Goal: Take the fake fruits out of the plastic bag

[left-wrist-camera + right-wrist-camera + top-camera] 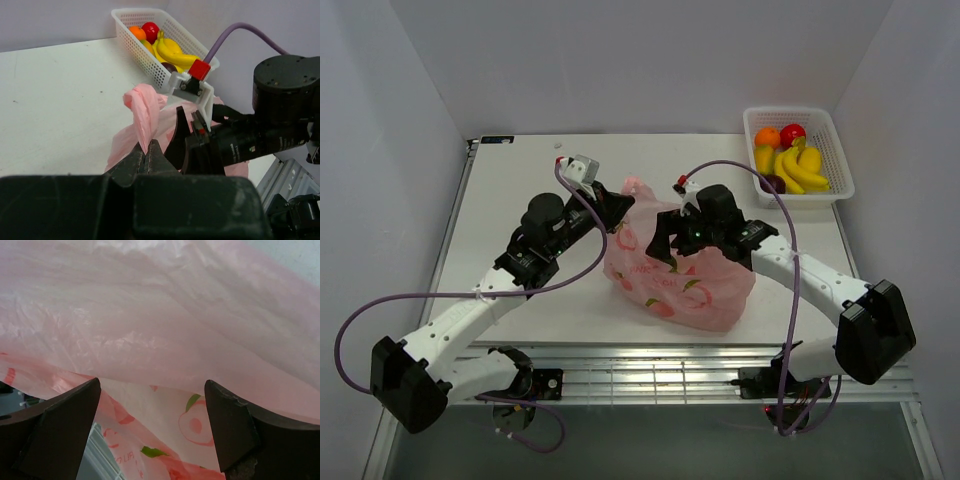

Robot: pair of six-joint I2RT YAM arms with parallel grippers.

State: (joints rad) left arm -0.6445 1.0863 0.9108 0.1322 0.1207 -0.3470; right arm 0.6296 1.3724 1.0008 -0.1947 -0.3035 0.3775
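The pink plastic bag (685, 275) with peach prints lies crumpled at mid-table. My left gripper (619, 214) is shut on the bag's twisted handle (145, 107) and holds it up; the jaws (146, 152) pinch the pink film. My right gripper (663, 243) is open at the bag's top, its fingertips (227, 425) spread wide, with pink film (165, 330) right in front of them. An orange fruit (767, 137), a red fruit (792, 132) and yellow bananas (802, 168) lie in the basket. No fruit shows inside the bag.
The white lattice basket (833, 143) stands at the back right corner; it also shows in the left wrist view (150, 65). Purple cables loop over both arms. A slatted metal strip (650, 375) runs along the table's near edge.
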